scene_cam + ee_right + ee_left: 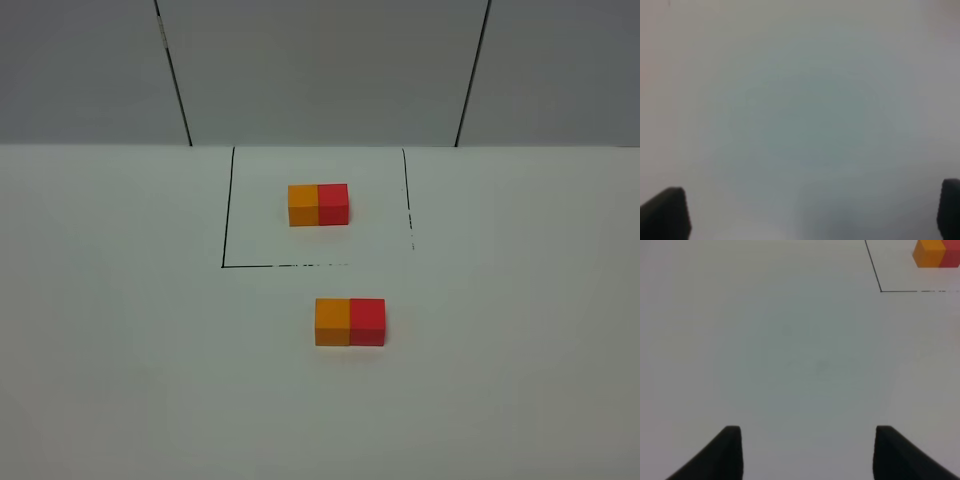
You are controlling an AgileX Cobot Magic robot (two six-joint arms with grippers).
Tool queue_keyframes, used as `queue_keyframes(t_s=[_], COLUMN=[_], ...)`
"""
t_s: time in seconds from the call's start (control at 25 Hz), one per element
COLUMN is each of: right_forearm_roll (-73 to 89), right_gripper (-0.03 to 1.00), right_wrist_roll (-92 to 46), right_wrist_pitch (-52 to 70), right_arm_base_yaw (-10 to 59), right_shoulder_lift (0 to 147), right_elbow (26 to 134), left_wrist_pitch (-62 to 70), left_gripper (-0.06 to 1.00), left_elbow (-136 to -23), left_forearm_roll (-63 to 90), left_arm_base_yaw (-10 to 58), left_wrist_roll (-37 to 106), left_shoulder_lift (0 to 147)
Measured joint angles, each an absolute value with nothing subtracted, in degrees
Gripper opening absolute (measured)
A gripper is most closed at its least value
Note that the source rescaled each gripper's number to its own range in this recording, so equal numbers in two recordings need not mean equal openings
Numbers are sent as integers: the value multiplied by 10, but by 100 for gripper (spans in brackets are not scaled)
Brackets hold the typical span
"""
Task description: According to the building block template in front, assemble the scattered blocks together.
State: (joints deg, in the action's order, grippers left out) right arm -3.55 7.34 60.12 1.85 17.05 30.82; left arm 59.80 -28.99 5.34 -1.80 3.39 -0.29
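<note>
The building block template, an orange cube and a red cube set flush, lies inside the black-lined square at the back; it also shows in the left wrist view. The scattered blocks lie in front of the square: the orange cube and the red cube touch side by side, orange on the left, as in the template. Neither gripper shows in the exterior high view. My left gripper is open and empty over bare table. My right gripper is open wide and empty over bare table.
The black-lined square marks the back middle of the white table; its front line is partly broken, and its near left corner shows in the left wrist view. A grey panelled wall stands behind the table.
</note>
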Motion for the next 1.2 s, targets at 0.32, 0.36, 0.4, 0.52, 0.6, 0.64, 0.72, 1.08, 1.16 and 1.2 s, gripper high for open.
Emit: queue_keyframes(t_s=[0.32, 0.36, 0.4, 0.52, 0.6, 0.64, 0.72, 1.08, 1.16, 1.2], right_forearm_roll=[-4, 0, 0, 8, 8, 8, 9, 9, 9, 9], right_gripper=[100, 100, 100, 99, 96, 94, 91, 85, 85, 85], right_wrist_roll=[70, 67, 64, 55, 54, 54, 54, 54, 54, 54], right_wrist_pitch=[605, 605, 605, 605, 606, 606, 605, 605, 605, 605], right_arm_base_yaw=[18, 18, 18, 18, 18, 18, 18, 18, 18, 18], right_shoulder_lift=[98, 87, 77, 36, 8, 0, -3, -4, -4, -4], right_elbow=[288, 288, 288, 287, 287, 287, 287, 286, 286, 286], left_wrist_pitch=[598, 598, 598, 598, 598, 598, 598, 598, 598, 598], left_gripper=[24, 24, 24, 24, 24, 24, 24, 24, 24, 24], left_elbow=[-290, -290, -290, -290, -290, -290, -290, -290, -290, -290], left_forearm_roll=[53, 53, 53, 53, 53, 53, 53, 53, 53, 53], left_arm_base_yaw=[-18, -18, -18, -18, -18, -18, -18, -18, -18, -18], left_wrist_roll=[34, 34, 34, 34, 34, 34, 34, 34, 34, 34], left_shoulder_lift=[-3, -3, -3, -3, -3, -3, -3, -3, -3, -3])
